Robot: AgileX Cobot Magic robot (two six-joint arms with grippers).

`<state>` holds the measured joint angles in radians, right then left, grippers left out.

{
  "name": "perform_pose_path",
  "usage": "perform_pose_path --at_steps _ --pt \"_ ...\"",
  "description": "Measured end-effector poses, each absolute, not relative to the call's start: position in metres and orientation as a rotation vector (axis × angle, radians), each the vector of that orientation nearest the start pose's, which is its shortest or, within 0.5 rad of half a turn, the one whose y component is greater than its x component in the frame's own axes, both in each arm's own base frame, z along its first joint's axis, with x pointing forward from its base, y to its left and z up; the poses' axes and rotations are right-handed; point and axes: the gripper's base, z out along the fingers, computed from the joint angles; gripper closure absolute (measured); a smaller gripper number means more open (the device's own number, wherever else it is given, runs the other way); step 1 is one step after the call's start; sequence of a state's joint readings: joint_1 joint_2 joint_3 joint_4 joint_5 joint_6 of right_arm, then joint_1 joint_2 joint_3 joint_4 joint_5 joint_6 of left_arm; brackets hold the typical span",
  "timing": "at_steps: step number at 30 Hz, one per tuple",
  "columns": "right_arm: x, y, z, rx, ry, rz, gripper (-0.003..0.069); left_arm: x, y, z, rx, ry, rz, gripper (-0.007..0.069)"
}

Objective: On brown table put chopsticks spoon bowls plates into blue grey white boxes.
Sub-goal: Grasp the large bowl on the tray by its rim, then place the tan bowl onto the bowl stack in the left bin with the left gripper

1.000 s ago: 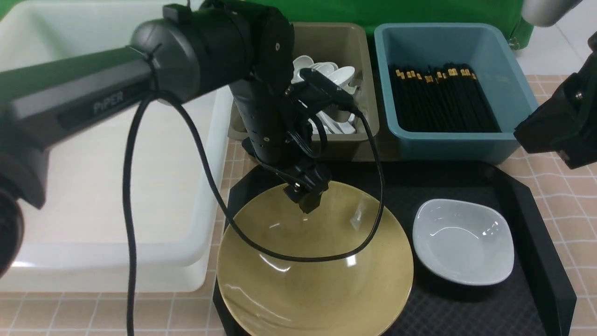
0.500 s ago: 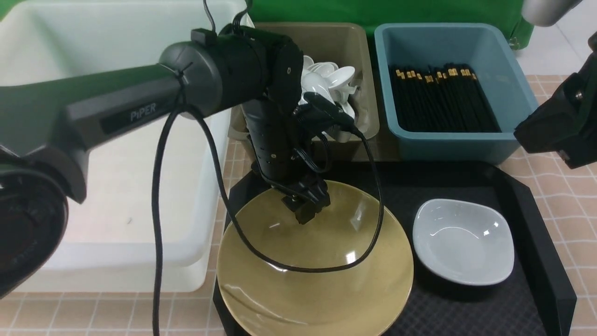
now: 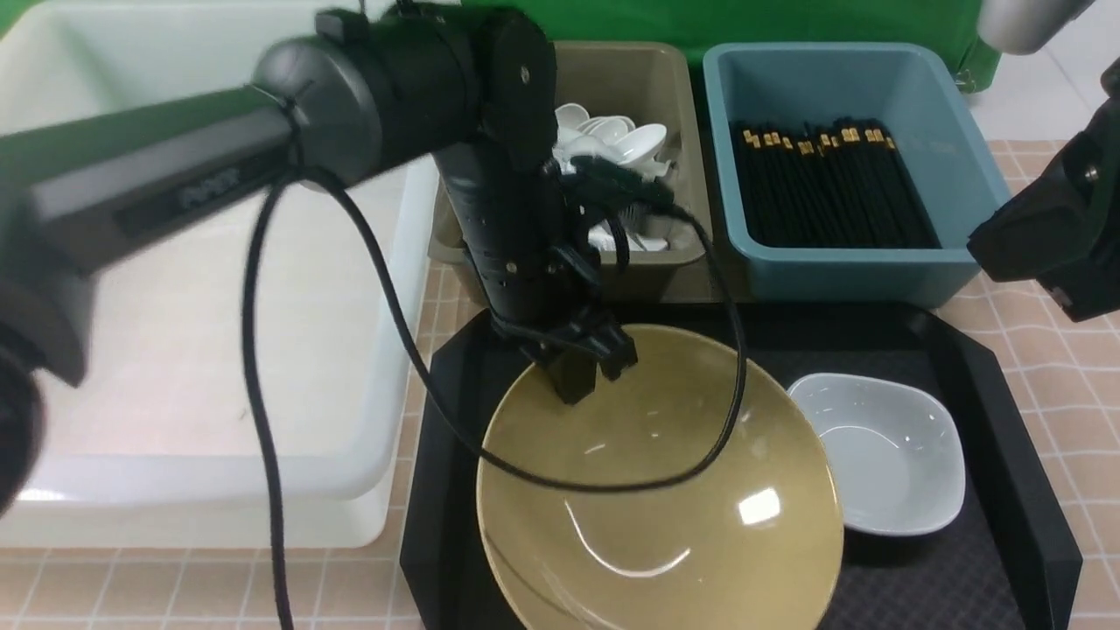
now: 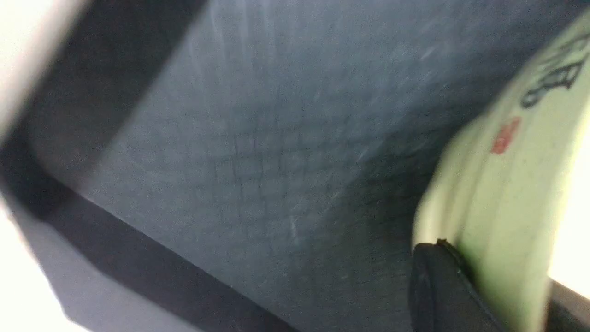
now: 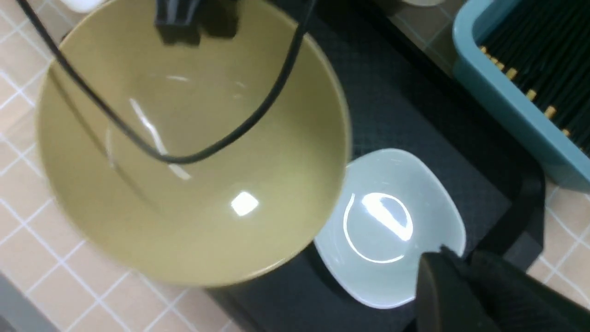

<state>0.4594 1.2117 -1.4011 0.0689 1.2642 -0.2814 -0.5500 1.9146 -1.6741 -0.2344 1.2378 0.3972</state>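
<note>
At far left on the brown table point(image 3: 1050, 350): big white tub point(image 3: 175, 350), bare inside. The left arm reaches across it toward the middle.

Centre, near side: black tray point(image 3: 919, 577). The yellow bowl point(image 3: 665, 507) is over its left half and tipped, far rim higher than near rim, mouth facing up and toward the robot. It is round, so no long axis. Its near edge runs out of the front view.

The left gripper point(image 3: 584, 372) comes down onto the bowl's far rim and is clamped on it. In the left wrist view a black finger pad point(image 4: 438, 286) presses the bowl's pale underside, with tray floor below.

Centre, far side: grey box point(image 3: 630, 79) holding a heap of white spoons point(image 3: 643, 140).

Right of the bowl: small white dish point(image 3: 892, 464), flat on the tray, mouth up. The bowl's right rim overlaps its left edge; contact unclear.

Far right: blue box point(image 3: 875, 271). The chopsticks point(image 3: 831, 188) are packed side by side, long axis near to far, gold bands at the far end.

The right gripper point(image 5: 442, 258) hangs above the dish's corner, fingers together, gripping nothing.
</note>
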Motion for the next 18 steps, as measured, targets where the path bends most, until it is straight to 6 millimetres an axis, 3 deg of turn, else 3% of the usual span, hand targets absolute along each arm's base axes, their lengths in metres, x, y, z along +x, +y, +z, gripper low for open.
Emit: perform_pose_path --at_steps 5,9,14,15,18 --pt "0.19 0.122 0.418 -1.072 2.297 0.387 0.0622 0.333 -0.202 0.325 1.075 2.566 -0.56 0.0617" --pt "0.188 0.142 0.428 -1.176 2.214 0.458 0.0622 0.34 -0.179 0.34 0.915 2.55 -0.713 0.0617" --pt "0.187 0.194 0.456 -1.366 2.028 0.496 0.0622 0.344 -0.121 0.378 0.645 2.466 -0.811 0.0617" --pt "0.187 0.194 0.456 -1.367 2.027 0.494 0.0622 0.343 -0.121 0.38 0.646 2.461 -0.809 0.0617" --pt "0.184 0.227 0.473 -1.448 1.91 0.513 0.0621 0.33 -0.065 0.413 0.435 2.401 -0.739 0.0617"
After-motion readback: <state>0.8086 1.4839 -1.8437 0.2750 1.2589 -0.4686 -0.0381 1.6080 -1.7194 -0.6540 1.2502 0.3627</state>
